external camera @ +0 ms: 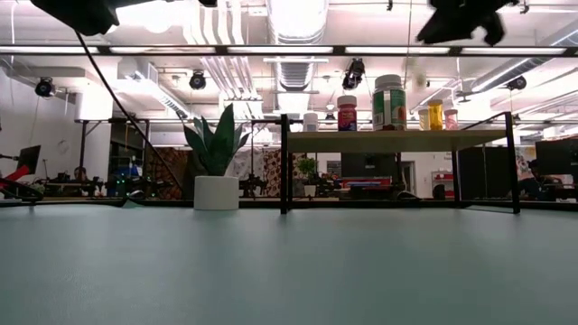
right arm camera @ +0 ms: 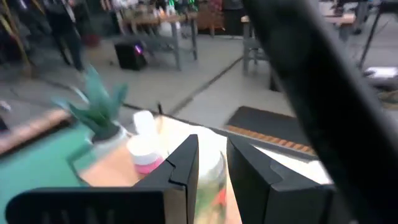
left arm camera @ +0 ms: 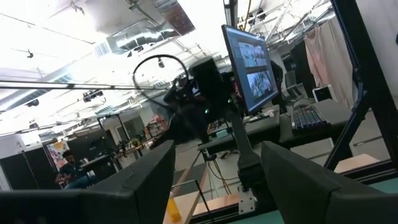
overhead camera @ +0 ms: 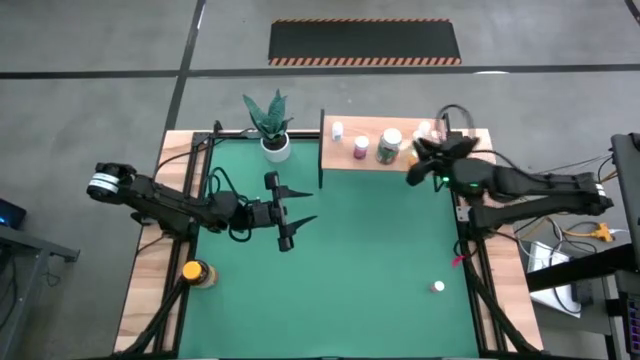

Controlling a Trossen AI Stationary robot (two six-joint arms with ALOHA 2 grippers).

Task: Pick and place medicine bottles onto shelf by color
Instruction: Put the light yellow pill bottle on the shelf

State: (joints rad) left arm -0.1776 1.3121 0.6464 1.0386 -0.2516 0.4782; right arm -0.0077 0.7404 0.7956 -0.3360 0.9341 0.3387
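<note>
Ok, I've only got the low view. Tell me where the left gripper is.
Observer: The left gripper hangs open and empty over the left half of the green mat, well clear of the shelf.
Operator: Now list any bottles that are not on the shelf.
Observer: An amber bottle with a yellow cap stands on the mat, just inside its left edge, at the end far from the shelf.
Operator: Keep going.
Observer: A small white-capped bottle sits on the mat near its right edge, also at the end far from the shelf.
</note>
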